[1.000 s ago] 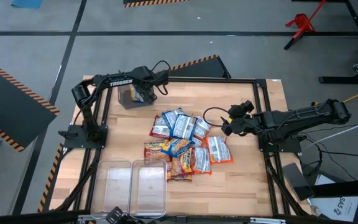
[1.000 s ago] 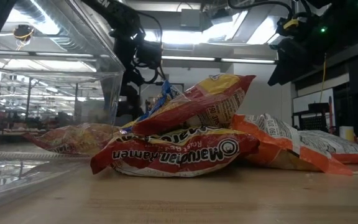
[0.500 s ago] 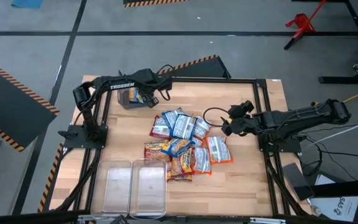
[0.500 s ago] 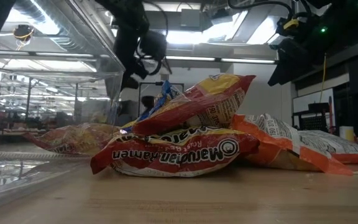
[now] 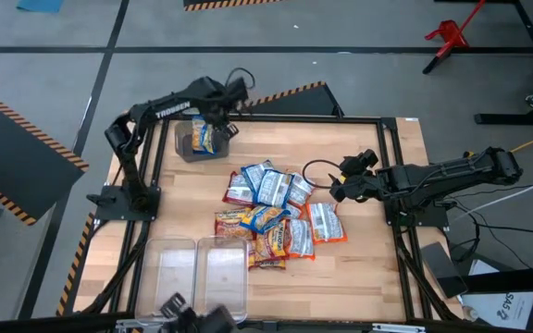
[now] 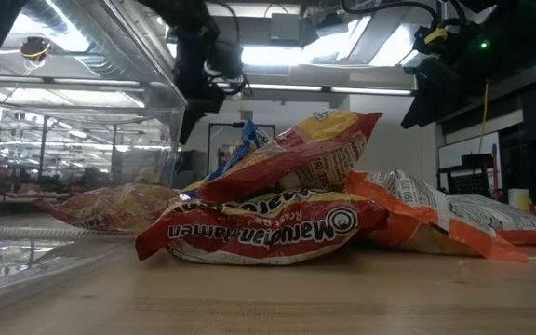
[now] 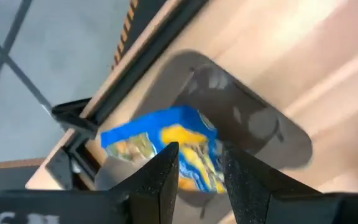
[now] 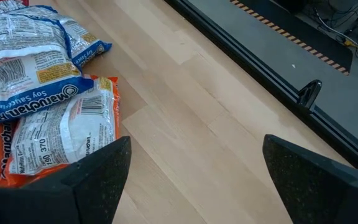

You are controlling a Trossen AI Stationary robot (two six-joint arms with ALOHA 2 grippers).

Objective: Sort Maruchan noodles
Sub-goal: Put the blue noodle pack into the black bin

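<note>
Wooden table (image 5: 368, 259); two clear bins (image 5: 202, 277) near front edge, red stand (image 5: 447, 35)

— How many clear bins (image 5: 173, 273) are showing?
— Three are showing: one is holding something, and two are standing bare.
— And noodle packets?
— One blue packet (image 5: 202, 136) is lying in a bin. Roughly ten more are overlapping in the pile (image 5: 274, 213), too tangled for counting exactly.
— Arms (image 5: 433, 174)?
— Two are showing.
</note>
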